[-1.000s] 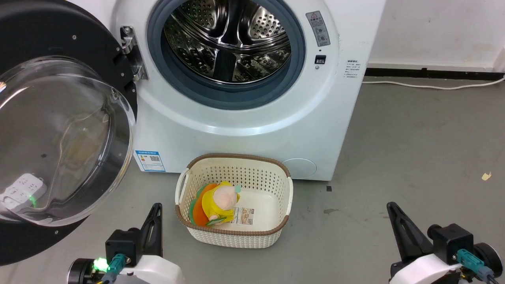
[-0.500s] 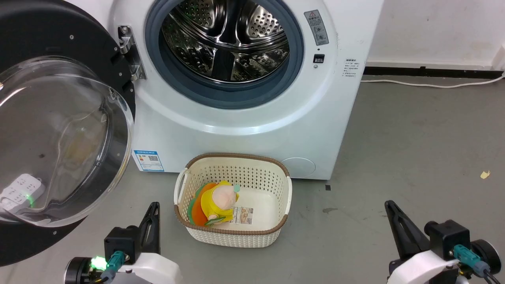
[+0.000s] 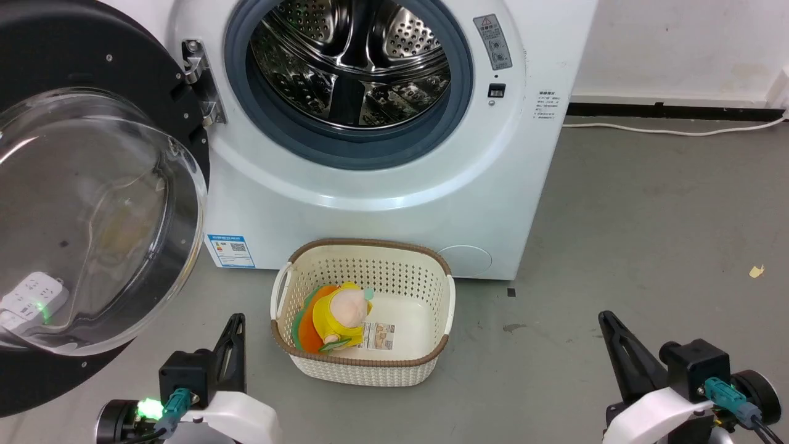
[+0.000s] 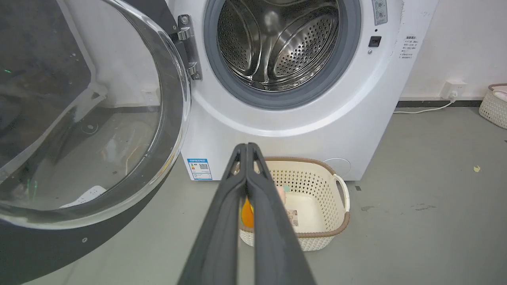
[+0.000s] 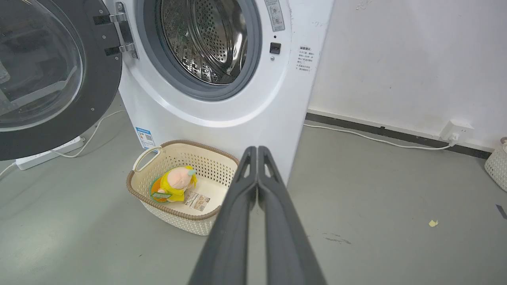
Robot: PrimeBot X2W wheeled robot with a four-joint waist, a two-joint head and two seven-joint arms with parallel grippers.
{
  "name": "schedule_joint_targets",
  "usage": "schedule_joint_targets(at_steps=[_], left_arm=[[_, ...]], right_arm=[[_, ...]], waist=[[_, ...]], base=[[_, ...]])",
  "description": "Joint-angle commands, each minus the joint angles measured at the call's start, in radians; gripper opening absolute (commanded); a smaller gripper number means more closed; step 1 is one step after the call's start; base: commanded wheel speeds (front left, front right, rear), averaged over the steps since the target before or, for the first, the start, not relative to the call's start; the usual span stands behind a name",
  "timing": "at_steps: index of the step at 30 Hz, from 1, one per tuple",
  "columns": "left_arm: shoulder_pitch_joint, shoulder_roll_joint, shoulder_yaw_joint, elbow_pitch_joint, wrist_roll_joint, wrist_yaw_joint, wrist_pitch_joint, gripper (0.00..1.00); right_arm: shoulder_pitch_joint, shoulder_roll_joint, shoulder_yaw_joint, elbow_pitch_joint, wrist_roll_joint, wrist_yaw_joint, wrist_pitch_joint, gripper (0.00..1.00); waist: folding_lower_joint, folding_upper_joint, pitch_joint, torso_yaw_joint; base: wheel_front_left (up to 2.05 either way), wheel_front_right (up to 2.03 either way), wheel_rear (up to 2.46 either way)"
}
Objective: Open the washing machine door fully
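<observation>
left pincer [image 4: 246, 147]: fingers pressed together, nothing between them; low and in front of the robot, pointing at the machine, well apart from the door.
right pincer [image 5: 257, 149]: also pressed together and empty; low over bare floor, to the right of the basket.
washing machine door [image 3: 92, 203]: swung out wide on its hinge [image 3: 200, 80] to the robot's left, glass bowl facing the room, clear of the drum mouth.
washing machine [image 3: 382, 203]: steel drum [image 3: 351, 61] fully exposed inside the grey gasket [image 3: 345, 154]; looked empty.
step in hand: judged at or near the end; neither pincer was touching the door.
next move: if the hinge had any travel left, a gentle push from the left pincer on the door's black rim, away from the mouth, not on the glass; otherwise only keeping the arms clear.
basket [image 3: 370, 245]: cream, perforated, on the floor just in front of the machine, with a yellow plush toy [image 3: 339, 314] inside.
floor [image 3: 647, 234]: grey, scuffed, with a small yellow scrap [image 3: 755, 271].
room: white wall [image 3: 678, 43] with a dark skirting; a white cable [image 3: 666, 131] running along it; a power strip [image 5: 47, 152] on the floor behind the door.
</observation>
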Motion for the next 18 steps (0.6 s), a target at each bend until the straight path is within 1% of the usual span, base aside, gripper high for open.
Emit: schedule_joint_targets(at_steps=[1, 18], left_arm=[[-0.015, 0.0, 0.002, -0.005, 0.009, -0.004, 0.0, 0.0], [-0.015, 0.0, 0.002, -0.005, 0.009, -0.004, 0.0, 0.0]], right_arm=[[-0.013, 0.005, 0.0, -0.005, -0.008, 0.001, 0.0, 0.0], [-0.013, 0.005, 0.0, -0.005, -0.008, 0.001, 0.0, 0.0]], waist=[[0.0, 0.0, 0.0, 0.0], [0.0, 0.0, 0.0, 0.0]], base=[[0.0, 0.0, 0.0], [0.0, 0.0, 0.0]])
